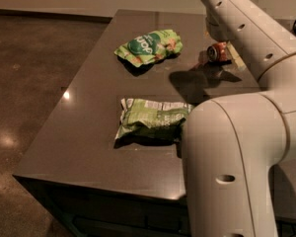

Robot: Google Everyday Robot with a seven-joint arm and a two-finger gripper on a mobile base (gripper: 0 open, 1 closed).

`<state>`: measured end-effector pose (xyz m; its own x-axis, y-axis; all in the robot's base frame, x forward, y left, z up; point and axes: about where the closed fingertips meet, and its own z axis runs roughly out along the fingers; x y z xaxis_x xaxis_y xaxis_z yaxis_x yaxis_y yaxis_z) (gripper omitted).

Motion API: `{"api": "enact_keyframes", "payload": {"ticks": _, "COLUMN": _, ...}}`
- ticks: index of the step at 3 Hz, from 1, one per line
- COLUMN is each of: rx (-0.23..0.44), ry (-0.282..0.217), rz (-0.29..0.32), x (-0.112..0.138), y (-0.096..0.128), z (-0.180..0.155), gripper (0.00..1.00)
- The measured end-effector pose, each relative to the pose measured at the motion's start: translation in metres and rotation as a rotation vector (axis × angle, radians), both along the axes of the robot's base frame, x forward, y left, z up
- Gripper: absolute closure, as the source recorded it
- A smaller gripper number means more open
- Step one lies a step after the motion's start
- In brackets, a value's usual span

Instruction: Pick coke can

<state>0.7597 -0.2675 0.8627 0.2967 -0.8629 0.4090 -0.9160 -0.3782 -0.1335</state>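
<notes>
Red-orange and small, the coke can point(216, 52) seemed to lie on its side toward 1 o'clock on the dark surface point(89, 132). It was apart from the far green bag point(149, 45) at 11 o'clock and the near green bag point(153, 119) toward 6, which left room around it for a grasp. The claw point(230, 56) sat just at the can's 3 o'clock, largely hidden under the white arm point(246, 28). The claw was released, not clenched. Likely it was lining up on the can, which still rested on the surface.
</notes>
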Motion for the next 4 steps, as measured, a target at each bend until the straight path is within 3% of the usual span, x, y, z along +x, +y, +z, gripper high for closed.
{"api": "enact_keyframes", "payload": {"ticks": 1, "rx": 0.026, "ry": 0.027, "rz": -0.02, "x": 0.002, "y": 0.001, "z": -0.009, "gripper": 0.18}}
{"api": "enact_keyframes", "payload": {"ticks": 2, "rx": 0.054, "ry": 0.023, "rz": -0.03, "x": 0.004, "y": 0.005, "z": -0.008, "gripper": 0.41}}
{"api": "enact_keyframes", "payload": {"ticks": 4, "rx": 0.172, "ry": -0.056, "rz": 0.014, "x": -0.005, "y": 0.038, "z": 0.04, "gripper": 0.88}}
